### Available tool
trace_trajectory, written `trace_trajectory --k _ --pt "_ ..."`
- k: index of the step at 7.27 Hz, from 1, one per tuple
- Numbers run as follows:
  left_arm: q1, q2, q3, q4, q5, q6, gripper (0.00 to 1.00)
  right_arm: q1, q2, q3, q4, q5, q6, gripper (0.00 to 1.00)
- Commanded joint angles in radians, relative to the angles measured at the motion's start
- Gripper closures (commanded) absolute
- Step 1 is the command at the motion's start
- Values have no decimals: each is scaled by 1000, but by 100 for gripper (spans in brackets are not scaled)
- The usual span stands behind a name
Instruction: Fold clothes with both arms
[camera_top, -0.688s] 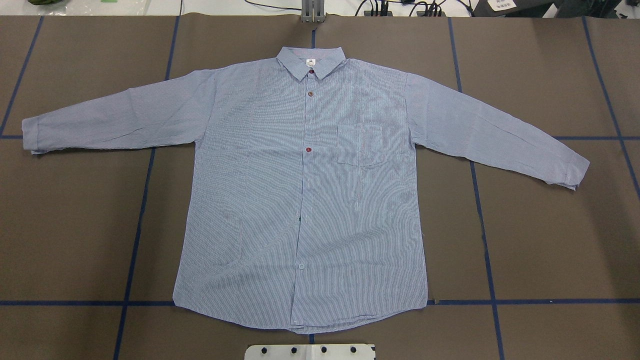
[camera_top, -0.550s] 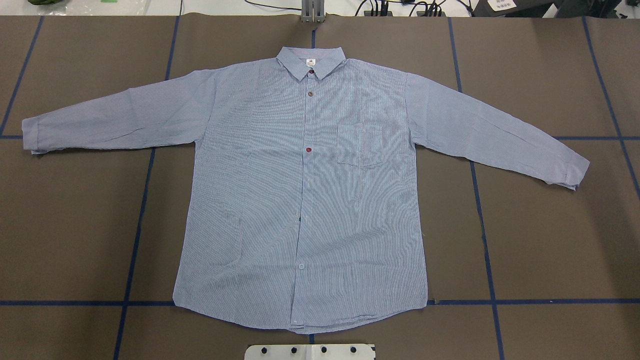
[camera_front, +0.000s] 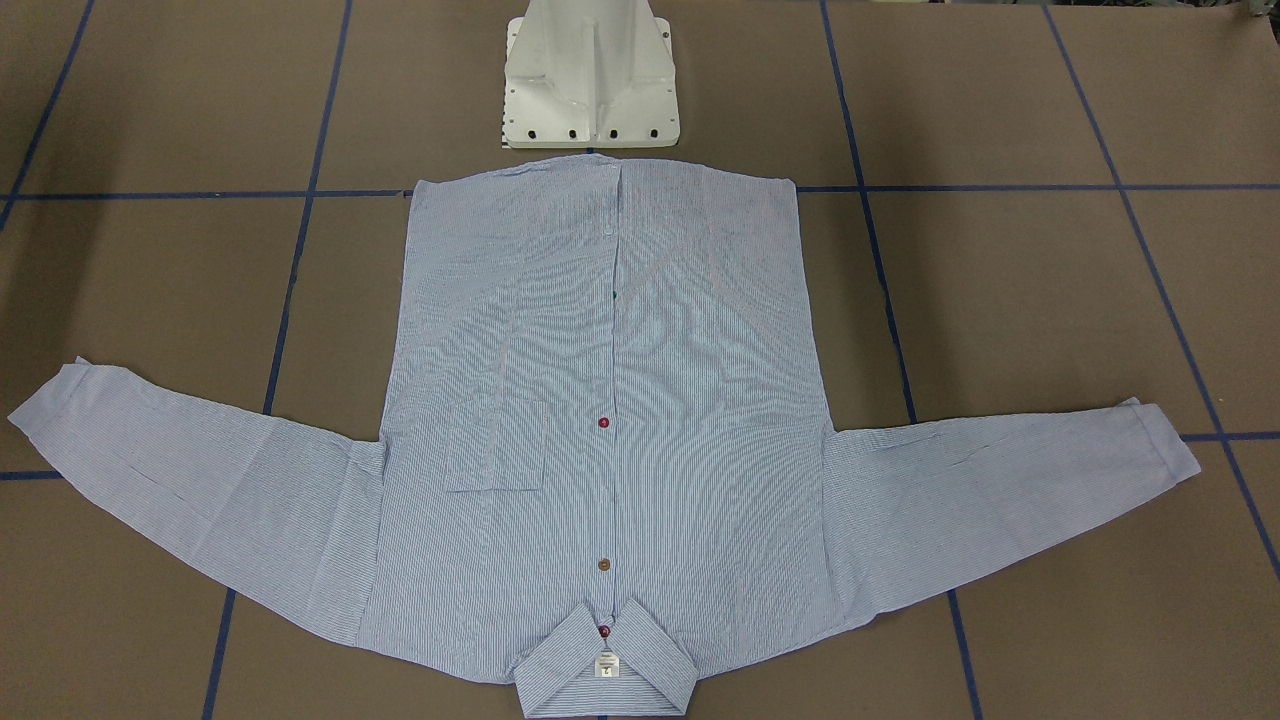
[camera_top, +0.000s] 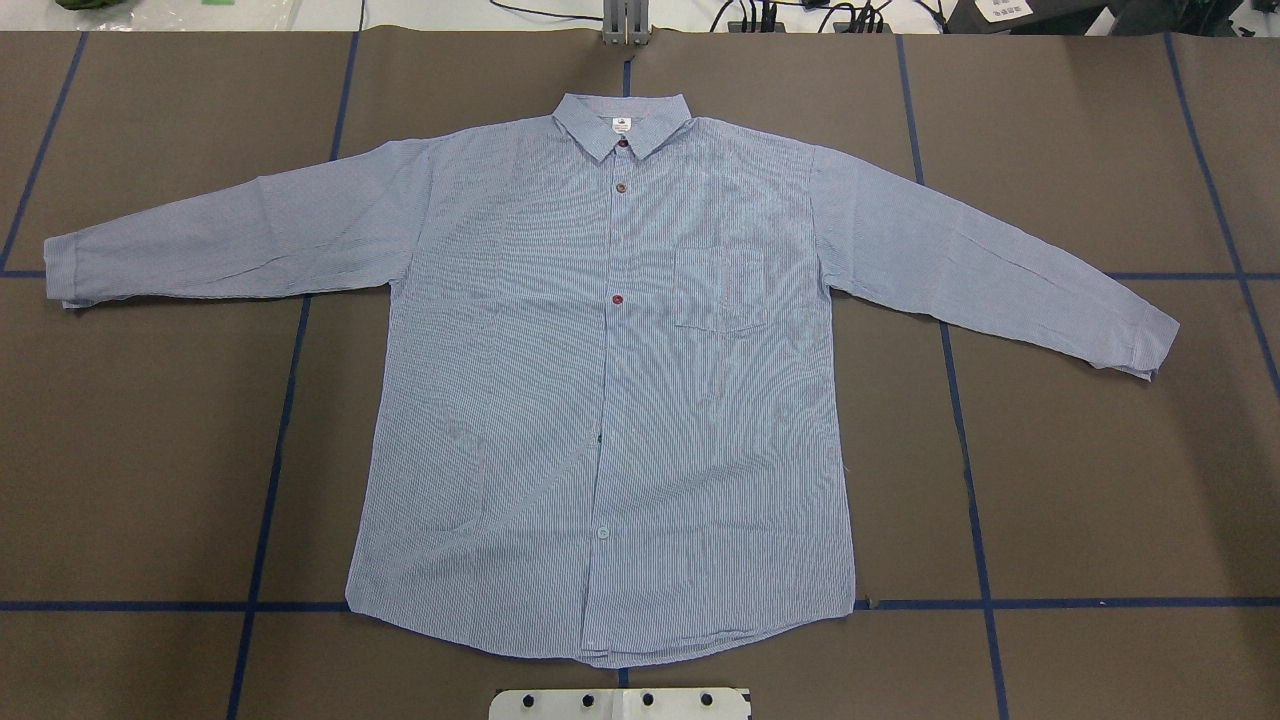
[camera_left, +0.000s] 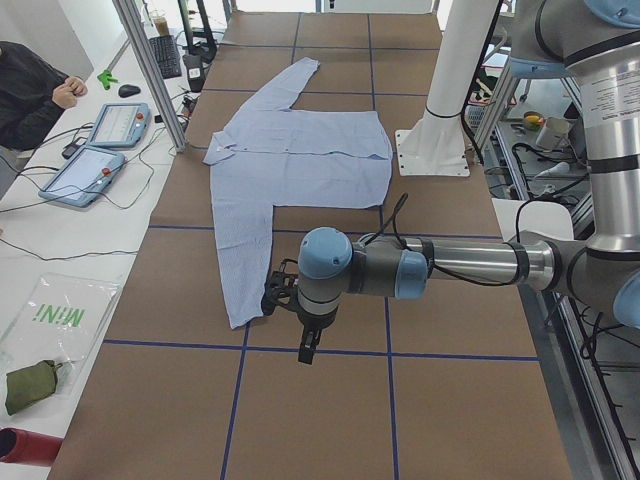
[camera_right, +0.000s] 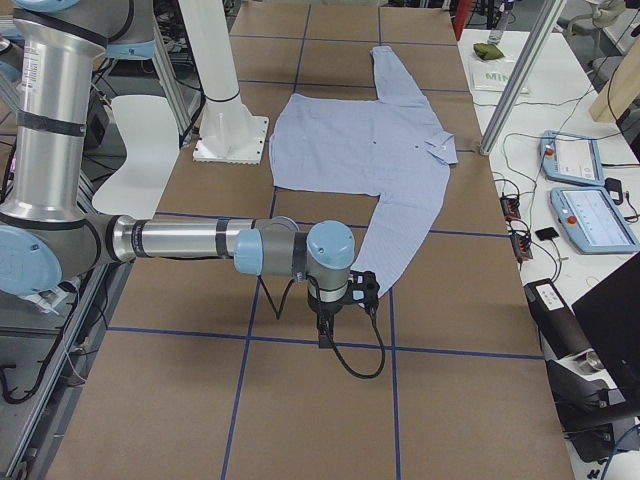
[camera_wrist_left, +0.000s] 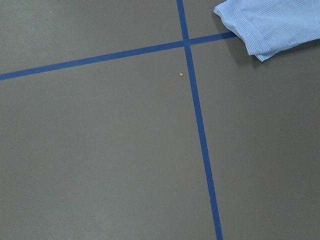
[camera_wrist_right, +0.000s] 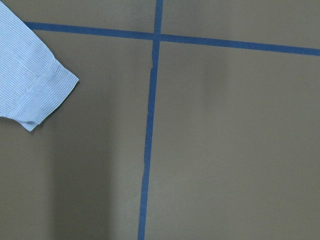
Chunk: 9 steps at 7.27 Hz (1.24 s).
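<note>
One unknown: we cannot tell how open the left hand (camera_left: 306, 354) or right hand (camera_right: 323, 340) is, though neither holds anything. Uneven grabs could drag the flat shirt (camera_top: 600, 380) askew.

A brown surface (camera_top: 1100, 480) carries a grid of blue tape lines (camera_top: 272, 480) and a white pedestal base (camera_front: 590, 80). Beside it, two teach pendants (camera_left: 120, 125) lie on a white desk (camera_left: 50, 225).
</note>
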Motion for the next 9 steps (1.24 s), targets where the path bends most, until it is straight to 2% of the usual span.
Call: trace_trajectory --k 1,2,4,8,9 --pt "-3 -7 -9 -122 -3 -10 0 0 9 73 2 7 5 0" --pt "-3 -21 -9 -240 -3 -13 0 0 41 135 55 7 16 0" --pt "0 -87 50 -495 -3 -16 0 0 52 87 214 8 20 0" --pt "-3 -104 86 -511 -14 -7 0 -27 43 40 288 33 46 0" --pt "-3 -104 89 -511 -14 -7 0 -85 44 37 339 30 204 0"
